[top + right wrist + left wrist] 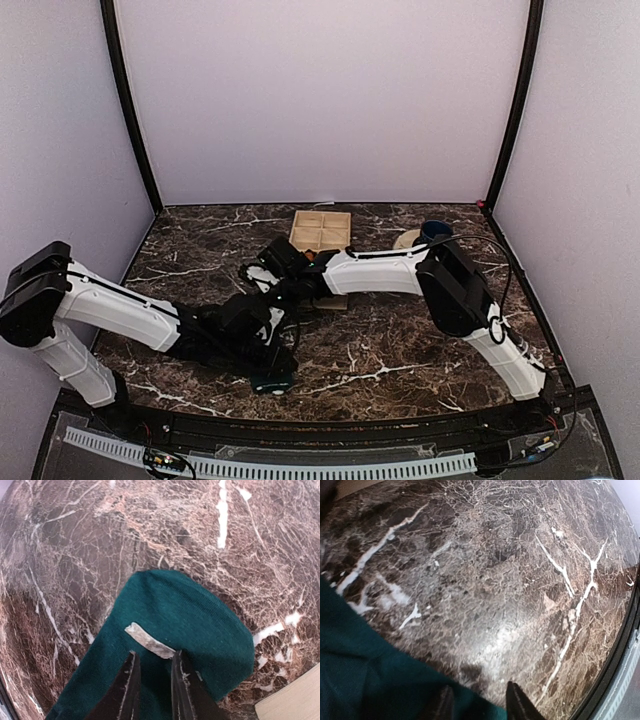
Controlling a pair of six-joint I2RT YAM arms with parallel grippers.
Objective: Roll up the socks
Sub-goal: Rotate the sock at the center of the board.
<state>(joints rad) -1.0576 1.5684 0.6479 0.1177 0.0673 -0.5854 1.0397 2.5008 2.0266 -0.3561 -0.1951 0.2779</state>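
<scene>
Low in the right wrist view, the limp dark teal fabric sock (190, 615) lies on the marble tabletop (75, 555). The right end effector (155, 667) is narrowly parted over it, perhaps pinching, and the left end effector (479, 697) is half-open. Likely best pinched at the toe.

Dark brown marbling on the table (400, 340), crossed with white and tan veins. Plain dark teal green over the whole sock (175, 615), with no pattern. Pale grey on the small label (150, 641) lying on it. Black on the fingers (127, 690) of the right gripper (154, 655), scuffed pale along the edges. White shells with black joints on both arms (110, 310). Light tan wood on the tray (321, 230). Dark blue on the mug (435, 231). Pale lilac-white on the walls (320, 100), edged by black posts (128, 110).
</scene>
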